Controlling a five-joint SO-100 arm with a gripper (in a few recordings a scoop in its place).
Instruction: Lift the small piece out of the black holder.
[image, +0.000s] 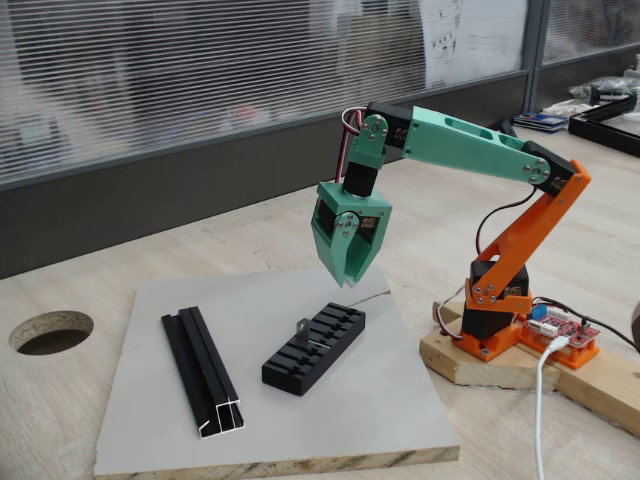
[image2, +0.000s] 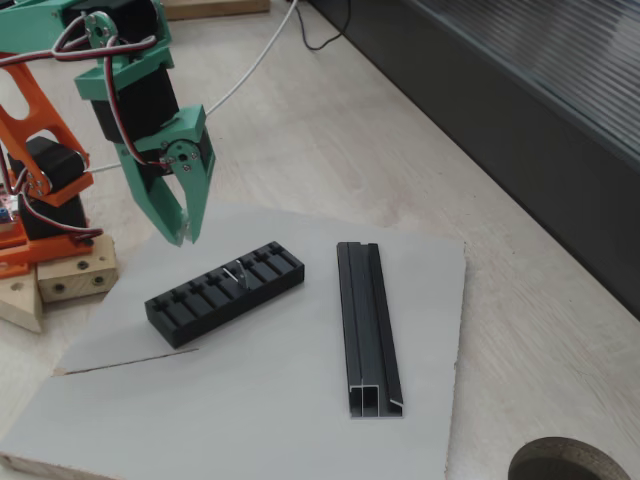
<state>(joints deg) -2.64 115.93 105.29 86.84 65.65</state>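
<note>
Both fixed views put our green two-finger gripper (image: 349, 278) (image2: 186, 236), jaws pressed together, above the black slotted plastic holder (image: 314, 347) (image2: 224, 286). We judge the tiny grey metal bracket (image: 305, 328) (image2: 236, 271) lies below the tips, toward the holder's middle.

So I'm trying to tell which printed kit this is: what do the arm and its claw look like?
The claw is mint-green plastic with two tapering pointed fingers and a black servo set into its body. The forearm link is the same green, while the lower link and base are orange. Red, white and black wires loop along the joints, and a white cable runs off from the base.
</note>
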